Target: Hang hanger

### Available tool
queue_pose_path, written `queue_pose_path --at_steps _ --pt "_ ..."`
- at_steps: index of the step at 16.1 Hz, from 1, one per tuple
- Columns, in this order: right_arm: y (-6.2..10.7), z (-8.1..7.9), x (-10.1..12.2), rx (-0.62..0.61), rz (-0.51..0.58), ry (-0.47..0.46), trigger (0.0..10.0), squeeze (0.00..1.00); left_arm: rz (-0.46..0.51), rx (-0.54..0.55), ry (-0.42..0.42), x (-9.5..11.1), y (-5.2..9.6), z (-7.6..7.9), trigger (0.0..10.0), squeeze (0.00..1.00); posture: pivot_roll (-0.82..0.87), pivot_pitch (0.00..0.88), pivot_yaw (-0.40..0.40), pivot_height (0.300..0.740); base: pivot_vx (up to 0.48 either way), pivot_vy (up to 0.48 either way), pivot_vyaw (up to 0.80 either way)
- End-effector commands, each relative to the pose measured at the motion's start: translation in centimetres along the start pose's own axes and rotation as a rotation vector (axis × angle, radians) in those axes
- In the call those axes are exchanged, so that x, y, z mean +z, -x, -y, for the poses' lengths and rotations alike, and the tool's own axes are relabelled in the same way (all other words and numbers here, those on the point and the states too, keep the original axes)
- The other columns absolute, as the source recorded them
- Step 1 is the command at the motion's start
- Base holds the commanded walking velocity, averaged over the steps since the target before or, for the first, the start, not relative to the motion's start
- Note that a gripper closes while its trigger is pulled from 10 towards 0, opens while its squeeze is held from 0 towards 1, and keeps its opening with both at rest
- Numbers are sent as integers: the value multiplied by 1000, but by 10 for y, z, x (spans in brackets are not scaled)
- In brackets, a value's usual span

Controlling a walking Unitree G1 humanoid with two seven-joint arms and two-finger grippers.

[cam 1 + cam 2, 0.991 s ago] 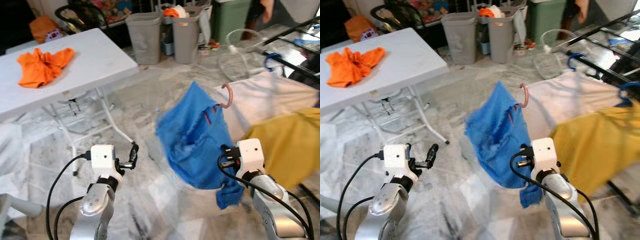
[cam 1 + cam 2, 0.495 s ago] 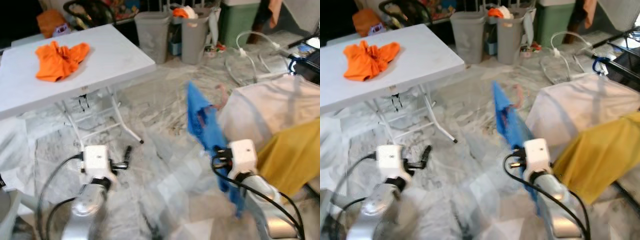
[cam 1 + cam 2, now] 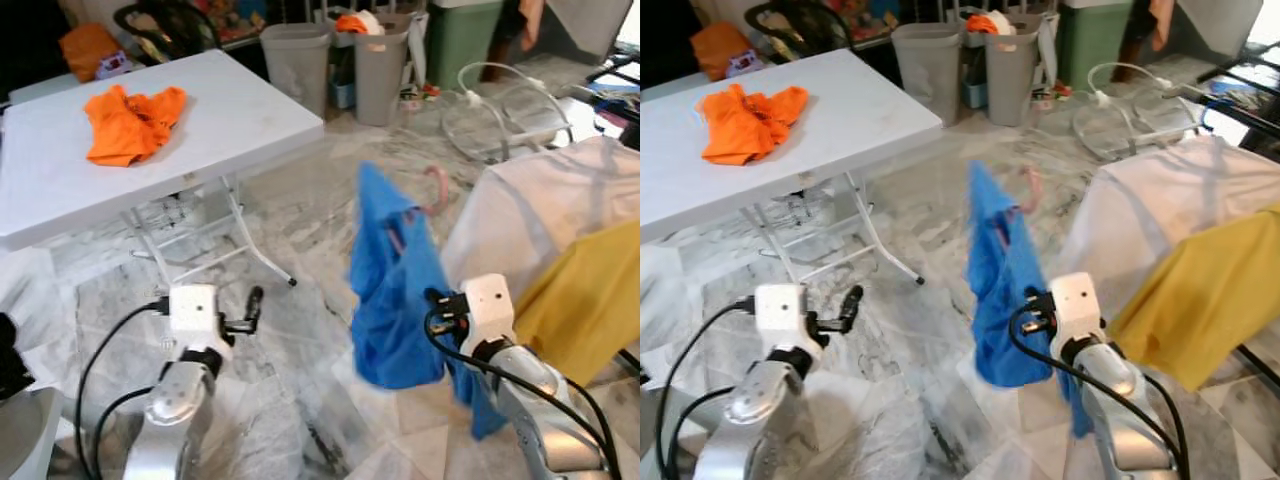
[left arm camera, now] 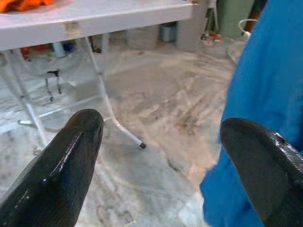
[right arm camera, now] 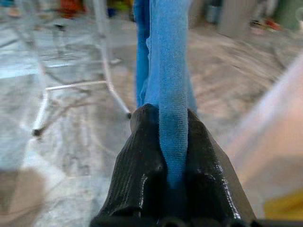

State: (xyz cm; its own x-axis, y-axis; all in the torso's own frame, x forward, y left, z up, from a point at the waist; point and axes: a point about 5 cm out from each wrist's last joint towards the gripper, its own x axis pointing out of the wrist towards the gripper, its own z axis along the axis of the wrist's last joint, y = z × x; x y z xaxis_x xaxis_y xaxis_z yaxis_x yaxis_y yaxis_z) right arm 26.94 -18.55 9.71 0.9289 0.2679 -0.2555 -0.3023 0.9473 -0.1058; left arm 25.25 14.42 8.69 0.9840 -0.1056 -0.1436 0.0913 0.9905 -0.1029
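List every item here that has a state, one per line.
right gripper: shut on blue garment
blue garment: hanging on pink hanger, held up off the floor
pink hanger: hook free, not hung
left gripper: open, holding nothing
orange cloth: crumpled on white table

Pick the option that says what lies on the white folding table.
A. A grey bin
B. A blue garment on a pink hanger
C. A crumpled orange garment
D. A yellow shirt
C: a crumpled orange garment lies on the white folding table, while the blue garment on its pink hanger is clamped in the right gripper.
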Motion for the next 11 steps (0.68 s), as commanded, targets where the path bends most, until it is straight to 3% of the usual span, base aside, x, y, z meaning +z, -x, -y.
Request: queue_pose_path --at_steps 1,4,8,11 --pt "1 6 13 25 46 25 10000 0 -2 -20 -8 0 -3 4 10000 0 -121 4 86 740 0 0 0" --pt "3 12 26 178 62 29 10000 0 -18 -28 -35 -1 -5 3 10000 0 -123 0 89 740 0 0 0" --pt "13 -1 48 447 84 -70 10000 0 -54 -87 -70 -5 -9 2 10000 0 -122 0 96 740 0 0 0" --pt "25 -8 69 614 98 -77 10000 0 -49 -130 -136 -2 -19 1 10000 0 -137 0 107 740 0 0 0"
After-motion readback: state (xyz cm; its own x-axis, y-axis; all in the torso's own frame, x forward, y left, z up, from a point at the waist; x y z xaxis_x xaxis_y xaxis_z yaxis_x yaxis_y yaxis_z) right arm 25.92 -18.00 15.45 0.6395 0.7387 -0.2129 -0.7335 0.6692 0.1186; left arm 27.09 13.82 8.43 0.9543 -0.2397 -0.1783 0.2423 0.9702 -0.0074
